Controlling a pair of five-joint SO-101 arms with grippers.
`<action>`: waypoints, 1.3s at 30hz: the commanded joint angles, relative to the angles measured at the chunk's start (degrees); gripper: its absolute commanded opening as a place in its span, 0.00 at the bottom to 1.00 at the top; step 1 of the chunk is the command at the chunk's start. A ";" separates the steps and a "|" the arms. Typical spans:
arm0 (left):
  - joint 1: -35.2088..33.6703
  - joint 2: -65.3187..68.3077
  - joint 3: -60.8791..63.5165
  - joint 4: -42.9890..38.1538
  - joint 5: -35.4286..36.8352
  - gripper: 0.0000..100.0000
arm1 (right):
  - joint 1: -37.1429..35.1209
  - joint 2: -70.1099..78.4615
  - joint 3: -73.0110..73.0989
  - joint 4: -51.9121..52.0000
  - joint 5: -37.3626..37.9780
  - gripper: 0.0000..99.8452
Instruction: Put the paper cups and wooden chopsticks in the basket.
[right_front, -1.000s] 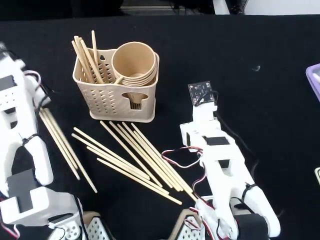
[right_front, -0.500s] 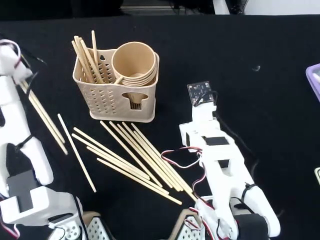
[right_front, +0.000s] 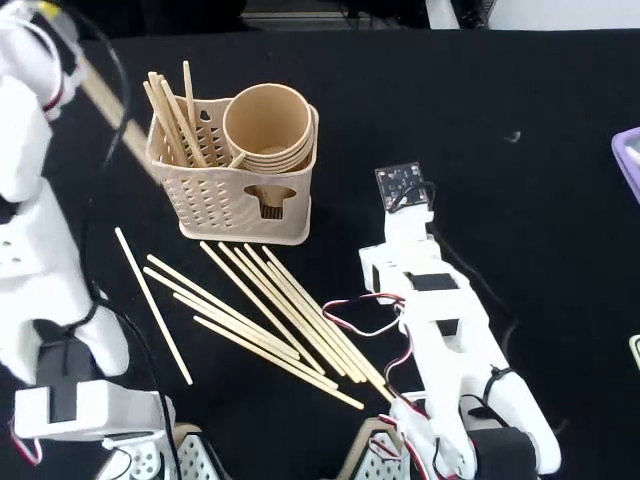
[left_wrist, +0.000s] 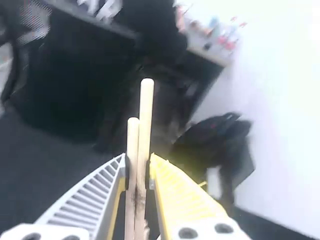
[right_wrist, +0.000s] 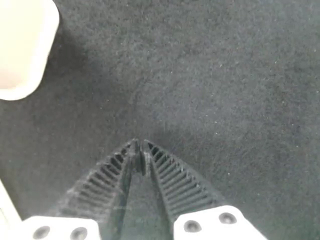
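Note:
A beige slotted basket (right_front: 232, 195) stands on the black table with stacked paper cups (right_front: 268, 122) and several wooden chopsticks (right_front: 172, 112) upright in it. More loose chopsticks (right_front: 275, 318) lie fanned out in front of it, and a single one (right_front: 153, 305) lies apart to their left. My left gripper (left_wrist: 138, 162) is raised at the far left, beside the basket, and is shut on two chopsticks (left_wrist: 140, 135), seen slanting toward the basket as held chopsticks (right_front: 112, 108). My right gripper (right_wrist: 138, 151) is shut and empty, low over the cloth right of the basket corner (right_wrist: 22, 47).
The right arm (right_front: 432, 295) lies along the table right of the loose pile. A purple object (right_front: 628, 158) sits at the right edge. Open black cloth stretches behind and to the right of the basket.
The left arm has risen from the table at the left and swung to the far left corner with chopsticks; one chopstick stayed on the cloth. The right arm has not moved.

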 joint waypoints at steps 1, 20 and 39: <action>3.74 -0.62 -1.36 -8.44 0.70 0.03 | -0.70 0.13 -0.13 -1.23 0.53 0.02; 6.81 -1.23 28.18 -20.57 0.62 0.03 | -0.70 0.13 -0.48 -1.23 0.53 0.02; 5.23 -16.00 28.88 -6.95 0.09 0.17 | -0.70 0.13 -0.31 -1.23 0.53 0.02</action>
